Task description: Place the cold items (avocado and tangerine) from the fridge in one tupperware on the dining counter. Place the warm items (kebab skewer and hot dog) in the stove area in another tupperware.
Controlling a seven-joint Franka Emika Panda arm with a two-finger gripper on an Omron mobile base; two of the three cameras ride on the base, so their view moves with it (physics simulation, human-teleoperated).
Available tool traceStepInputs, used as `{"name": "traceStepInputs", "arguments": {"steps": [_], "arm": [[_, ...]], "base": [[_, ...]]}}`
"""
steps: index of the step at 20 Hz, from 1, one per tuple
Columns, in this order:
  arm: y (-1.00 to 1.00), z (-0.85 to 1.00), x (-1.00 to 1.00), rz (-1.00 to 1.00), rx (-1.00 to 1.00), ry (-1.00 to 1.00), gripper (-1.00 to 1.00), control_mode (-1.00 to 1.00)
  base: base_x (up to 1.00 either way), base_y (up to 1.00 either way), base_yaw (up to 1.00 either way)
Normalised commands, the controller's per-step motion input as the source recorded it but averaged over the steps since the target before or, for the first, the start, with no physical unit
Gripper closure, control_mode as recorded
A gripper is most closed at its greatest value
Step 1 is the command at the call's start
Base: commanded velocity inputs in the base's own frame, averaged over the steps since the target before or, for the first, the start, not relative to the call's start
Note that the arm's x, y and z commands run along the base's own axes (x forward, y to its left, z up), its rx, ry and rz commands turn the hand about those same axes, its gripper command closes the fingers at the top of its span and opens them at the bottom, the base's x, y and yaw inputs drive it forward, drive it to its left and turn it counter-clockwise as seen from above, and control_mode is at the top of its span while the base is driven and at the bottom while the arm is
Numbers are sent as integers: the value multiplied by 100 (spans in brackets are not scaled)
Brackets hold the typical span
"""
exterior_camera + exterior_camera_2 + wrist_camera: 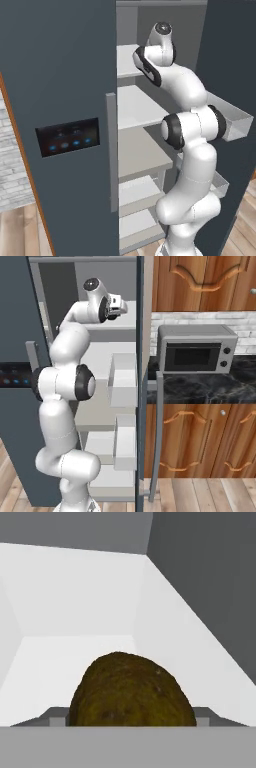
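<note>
Two base cameras look into the open fridge (135,150), where the white arm (187,150) reaches up onto an upper shelf (137,107). In the left base view the fridge door (55,125) with its dark control panel (67,136) stands at the left, and the door bins (235,120) hang at the right. In the right base view the arm's wrist bends toward the upper shelf (a toaster oven (196,349) sits on the dark counter (200,383) beside the fridge). In the hand view the avocado (131,691), brown and rough-skinned, lies on the white shelf close before the camera, between the gripper's (131,719) two sides; whether the jaws touch it I cannot tell.
</note>
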Motion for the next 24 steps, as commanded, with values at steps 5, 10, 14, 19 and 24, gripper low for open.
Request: {"name": "traceStepInputs", "arguments": {"steps": [5, 10, 14, 19, 24], "arm": [[0, -7, -72, 0, 0, -14, 100, -100], [0, 0, -100, 0, 1, -24, 100, -100], [0, 0, -100, 0, 2, -19, 100, -100], [0, 0, -100, 0, 2, -9, 100, -100], [5, 3, -100, 0, 0, -1, 100, -100]], "base": [[0, 0, 0], [0, 0, 0], [0, 0, 0], [0, 0, 0], [0, 0, 0]]}}
